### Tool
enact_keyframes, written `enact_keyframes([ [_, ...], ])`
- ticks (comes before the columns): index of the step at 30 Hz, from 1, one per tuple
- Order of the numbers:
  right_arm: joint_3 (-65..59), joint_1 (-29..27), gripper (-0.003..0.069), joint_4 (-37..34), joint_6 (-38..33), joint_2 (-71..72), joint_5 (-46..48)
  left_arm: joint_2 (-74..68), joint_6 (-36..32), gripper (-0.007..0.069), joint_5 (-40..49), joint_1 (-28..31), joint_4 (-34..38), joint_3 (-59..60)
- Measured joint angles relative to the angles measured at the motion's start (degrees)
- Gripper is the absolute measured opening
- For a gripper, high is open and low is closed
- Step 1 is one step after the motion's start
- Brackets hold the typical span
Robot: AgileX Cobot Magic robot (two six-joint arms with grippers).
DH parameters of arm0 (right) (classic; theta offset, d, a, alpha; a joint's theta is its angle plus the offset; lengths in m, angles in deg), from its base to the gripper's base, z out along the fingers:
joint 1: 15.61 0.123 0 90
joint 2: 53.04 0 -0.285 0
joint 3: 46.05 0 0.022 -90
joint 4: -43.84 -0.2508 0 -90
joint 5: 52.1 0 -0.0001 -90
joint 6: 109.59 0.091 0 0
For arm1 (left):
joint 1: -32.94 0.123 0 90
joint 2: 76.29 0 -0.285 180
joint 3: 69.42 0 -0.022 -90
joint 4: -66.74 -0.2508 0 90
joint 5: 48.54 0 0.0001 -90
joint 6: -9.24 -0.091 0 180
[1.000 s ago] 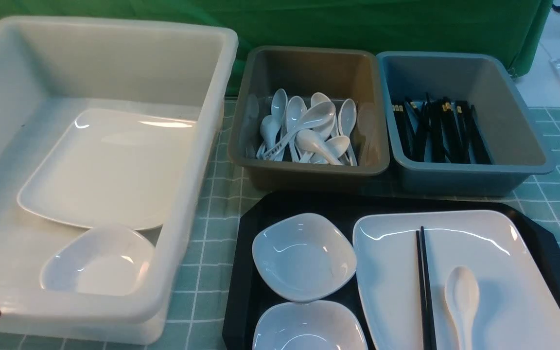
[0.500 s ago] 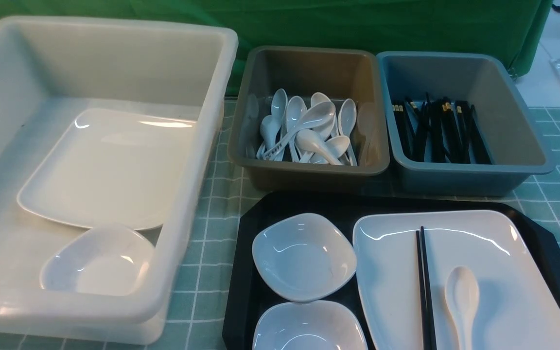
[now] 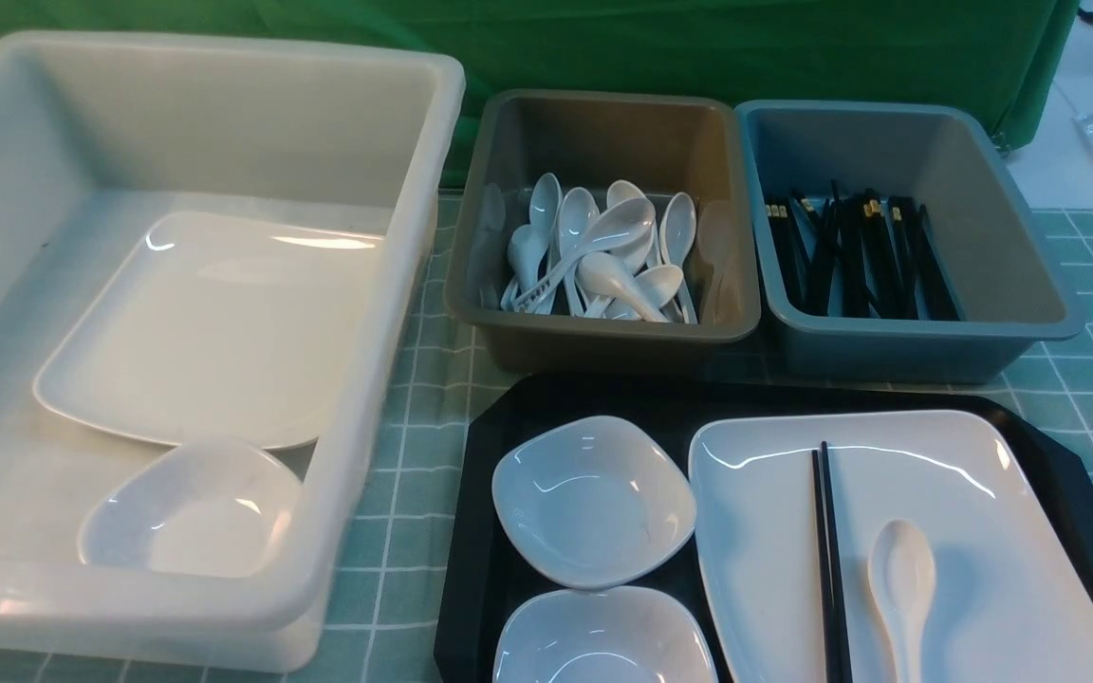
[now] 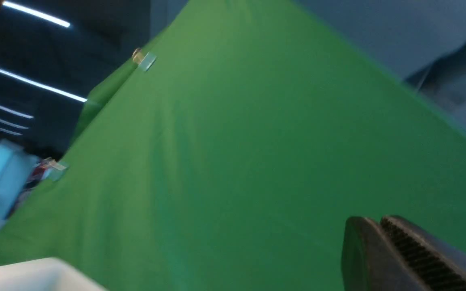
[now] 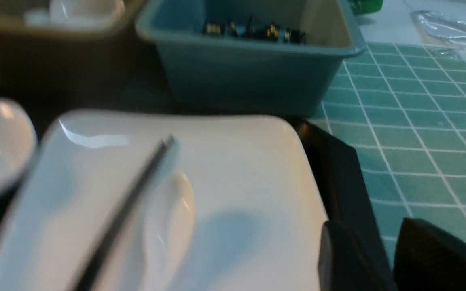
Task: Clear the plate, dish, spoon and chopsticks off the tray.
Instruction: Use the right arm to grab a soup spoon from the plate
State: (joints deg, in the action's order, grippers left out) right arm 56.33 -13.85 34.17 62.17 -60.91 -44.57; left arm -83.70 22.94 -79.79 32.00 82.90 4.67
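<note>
The black tray (image 3: 546, 398) lies at the front right. On it rests the large white plate (image 3: 983, 493), with the black chopsticks (image 3: 826, 560) and the white spoon (image 3: 902, 579) lying side by side on top. Two small white dishes (image 3: 594, 498) (image 3: 603, 640) sit on the tray's left part. Neither gripper shows in the front view. My right gripper (image 5: 368, 226) is open and holds nothing, above the tray's right rim (image 5: 338, 169) beside the plate (image 5: 237, 169). My left gripper (image 4: 378, 220) is shut and empty, pointing at the green cloth.
A big white tub (image 3: 385, 313) at the left holds another plate and a small dish. Behind the tray stand a grey tub (image 3: 603, 332) with several spoons and a blue tub (image 3: 917, 351) with several chopsticks. A green checked cloth covers the table.
The dark left gripper at the front view's lower left corner has slipped out of that view. Nothing on the tray has moved.
</note>
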Motion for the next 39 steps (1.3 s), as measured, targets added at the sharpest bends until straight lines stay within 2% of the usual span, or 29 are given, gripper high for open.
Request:
enact_keyframes([
  [2,0.0,0.3,0.0241,-5.0,8.2,0.0,-5.7,-0.1,1.5,0.0017,7.1,0.0,-0.8,-6.0],
  [5,0.0,0.4,0.0241,-8.1,23.3,0.0,-13.1,-3.7,1.2,0.0017,20.9,0.0,-3.3,-16.8],
  [7,0.0,0.4,0.0241,-9.0,28.6,0.0,-17.4,-9.4,0.8,0.0017,31.3,0.0,-5.3,-24.2],
  [9,0.0,0.4,0.0241,-9.1,29.9,0.0,-22.0,-17.5,0.5,0.0017,44.0,0.0,-5.8,-33.2],
  [11,0.0,0.4,0.0241,-9.1,30.8,0.0,-25.0,-23.4,-0.7,0.0017,51.7,0.0,-4.9,-38.3],
  [13,0.2,0.4,0.0238,-9.3,32.4,0.0,-27.5,-32.2,-6.5,0.0017,64.5,0.0,-2.2,-44.4],
  [15,2.8,0.7,0.0221,-8.5,32.8,0.0,-23.3,-38.0,-11.3,0.0017,72.9,0.0,1.0,-47.0],
  [20,18.1,2.5,0.0087,-3.3,27.1,-6.3,2.0,-49.8,-20.6,0.0017,84.6,0.0,9.0,-47.9],
  [23,27.2,3.9,0.0035,-2.6,21.9,-16.3,17.4,-54.7,-24.3,0.0007,86.8,-0.8,11.1,-47.1],
  [27,36.3,5.3,0.0035,-2.2,16.1,-30.7,33.8,-57.9,-24.1,0.0002,86.4,-5.3,9.5,-46.7],
  [29,39.4,5.5,0.0058,-2.2,14.2,-39.1,38.6,-59.1,-21.6,0.0001,84.9,-10.1,6.4,-46.7],
  [31,40.7,5.5,0.0126,-2.4,11.9,-49.1,40.0,-61.2,-15.6,0.0000,83.2,-18.7,1.0,-46.7],
  [35,40.8,5.7,0.0332,-2.6,9.8,-62.9,39.0,-65.9,-5.4,0.0000,81.9,-32.1,-7.4,-46.7],
  [37,40.8,7.1,0.0419,-2.3,9.1,-68.7,37.3,-67.9,-2.6,0.0000,81.3,-36.0,-9.5,-46.7],
  [39,40.8,8.9,0.0473,-2.2,8.9,-71.9,35.4,-69.2,-1.5,0.0000,80.5,-37.3,-10.2,-46.7],
])
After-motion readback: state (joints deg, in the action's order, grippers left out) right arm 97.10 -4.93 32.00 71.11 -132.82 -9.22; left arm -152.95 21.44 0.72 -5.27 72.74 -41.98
